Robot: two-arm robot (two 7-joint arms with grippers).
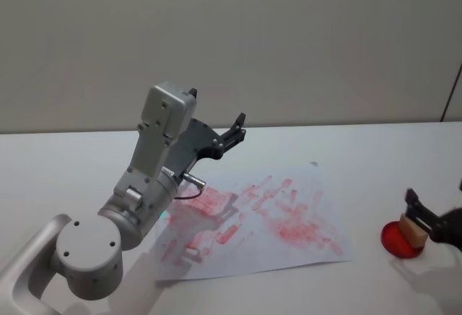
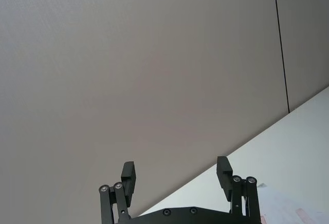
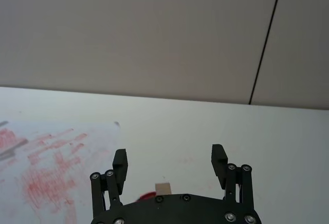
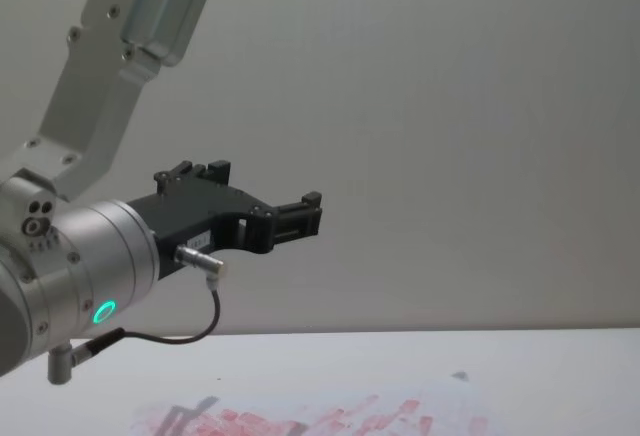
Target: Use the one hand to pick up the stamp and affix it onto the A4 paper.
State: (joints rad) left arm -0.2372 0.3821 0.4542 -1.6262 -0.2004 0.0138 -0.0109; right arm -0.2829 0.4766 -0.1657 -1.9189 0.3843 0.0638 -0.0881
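The A4 paper [image 1: 267,217] lies on the table, smeared with red-pink imprints, and it also shows in the right wrist view [image 3: 46,167] and the chest view [image 4: 330,418]. To its right the wooden stamp [image 1: 413,230] stands on a round red ink pad [image 1: 398,241]. My right gripper [image 1: 422,217], the hand, is near the stamp. It is open [image 3: 169,161], and the stamp [image 3: 163,187] sits below the spread fingers. My left gripper [image 1: 234,131] is raised above the paper's far left and is open [image 2: 176,172].
The left arm's silver wrist [image 1: 144,185] with its green light [image 4: 104,311] hangs over the paper's left part and casts a shadow there. White tabletop [image 1: 375,156] stretches behind the paper to a grey wall.
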